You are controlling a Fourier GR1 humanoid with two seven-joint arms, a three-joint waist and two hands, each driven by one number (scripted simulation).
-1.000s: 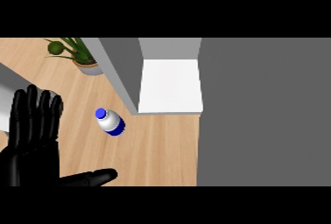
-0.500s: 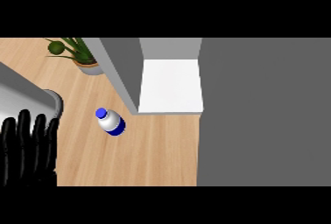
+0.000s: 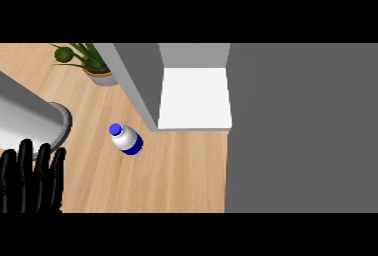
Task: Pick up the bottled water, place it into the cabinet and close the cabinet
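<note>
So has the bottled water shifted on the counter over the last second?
No. The bottled water sits at the same spot just left of the cabinet's front corner; only the left hand has pulled back toward the lower left edge.

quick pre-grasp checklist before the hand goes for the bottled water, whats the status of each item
1. Bottled water in view, free on the wooden counter: ok.
2. Bottle upright, blue cap on top: ok.
3. Left hand open, fingers straight, holding nothing: ok.
4. Left hand at the bottle: not ok, it is apart from it, at the lower left.
5. Cabinet open, white shelf bare beside the bottle: ok.
6. Right hand ready: cannot tell, it is not in view.
</note>
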